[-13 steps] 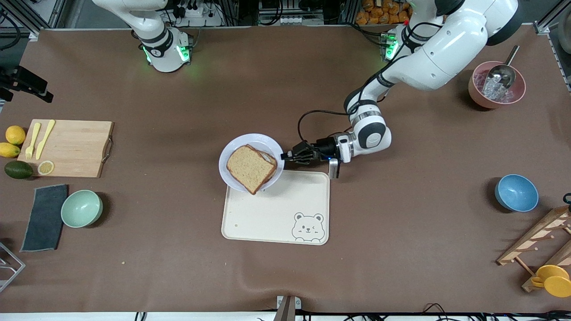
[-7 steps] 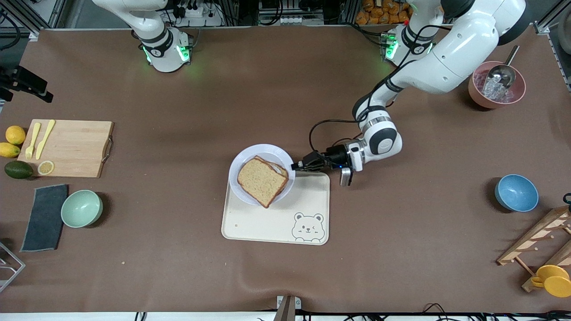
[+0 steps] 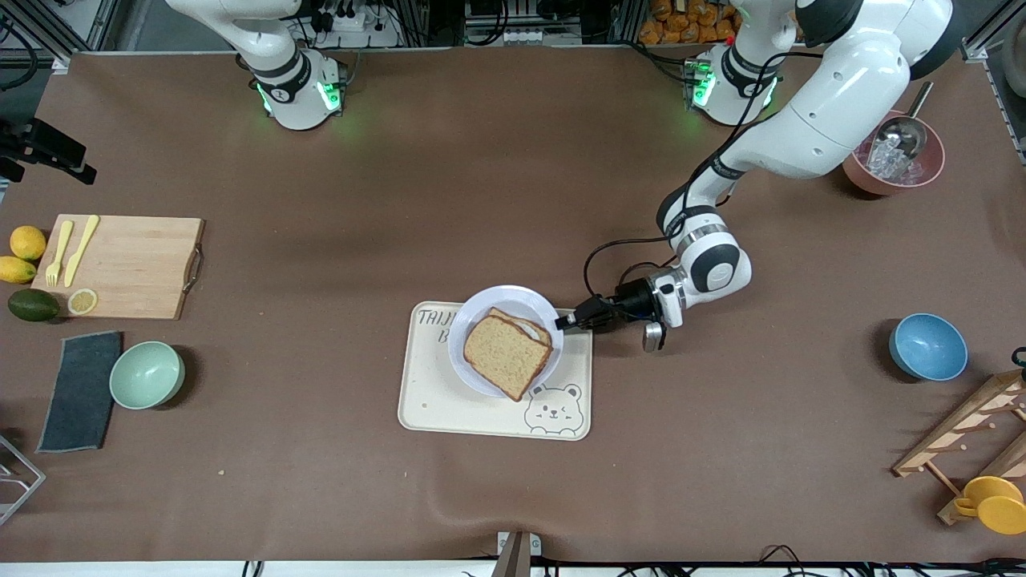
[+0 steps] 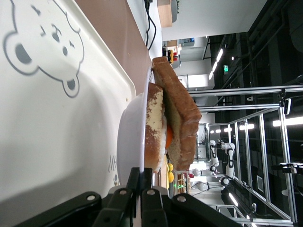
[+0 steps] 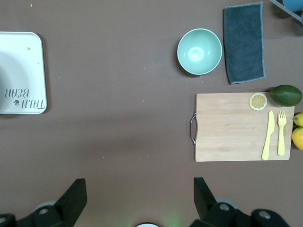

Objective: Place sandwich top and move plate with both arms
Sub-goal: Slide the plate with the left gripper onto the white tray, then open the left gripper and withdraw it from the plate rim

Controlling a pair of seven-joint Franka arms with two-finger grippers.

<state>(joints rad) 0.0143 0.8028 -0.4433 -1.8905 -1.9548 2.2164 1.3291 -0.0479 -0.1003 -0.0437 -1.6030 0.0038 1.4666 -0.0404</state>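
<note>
The left gripper [image 3: 566, 322] pinches the plate [image 3: 473, 366] at its 3 o'clock rim over the bear tray [image 3: 433, 409], sandwich top [image 3: 505, 355] aboard, risking a tilt-driven slide, while the right gripper [image 5: 139, 198] waits open.

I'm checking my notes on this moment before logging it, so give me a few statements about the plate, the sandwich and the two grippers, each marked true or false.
1. The left gripper is shut on the rim of the plate. True.
2. The plate is over the mint bowl. False: it is over the bear-printed tray; the mint bowl stands toward the right arm's end of the table.
3. The sandwich top lies on the stack on the plate. True.
4. The right gripper holds the plate's rim too. False: its fingers are open and hold nothing, above bare table.
5. The fork lies in the blue bowl. False: the fork lies on the cutting board.
</note>
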